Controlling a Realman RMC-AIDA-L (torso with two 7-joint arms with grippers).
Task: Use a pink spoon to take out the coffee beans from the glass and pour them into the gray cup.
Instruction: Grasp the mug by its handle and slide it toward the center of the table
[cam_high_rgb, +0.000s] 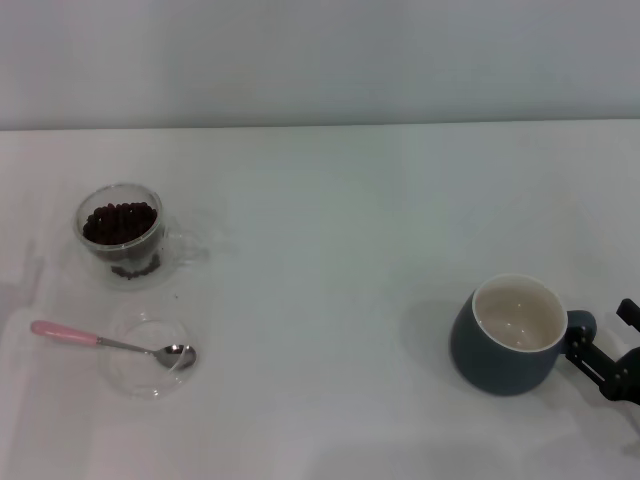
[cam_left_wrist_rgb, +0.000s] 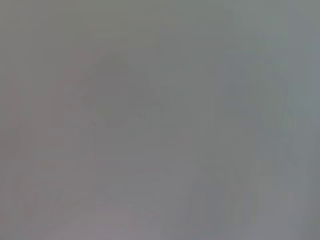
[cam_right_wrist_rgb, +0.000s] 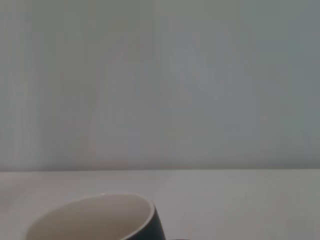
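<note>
The glass (cam_high_rgb: 122, 234) stands at the left of the white table and holds the dark coffee beans (cam_high_rgb: 120, 222). The pink spoon (cam_high_rgb: 110, 344) lies in front of it, its silver bowl resting in a flat clear dish (cam_high_rgb: 135, 375) and its pink handle pointing left. The gray cup (cam_high_rgb: 505, 335) stands at the right front, its off-white inside empty; its rim also shows in the right wrist view (cam_right_wrist_rgb: 95, 215). My right gripper (cam_high_rgb: 600, 335) is open at the cup's handle (cam_high_rgb: 580, 325) on the cup's right side. The left gripper is out of view.
The white table (cam_high_rgb: 340, 220) runs back to a pale wall. The left wrist view shows only a blurred grey surface.
</note>
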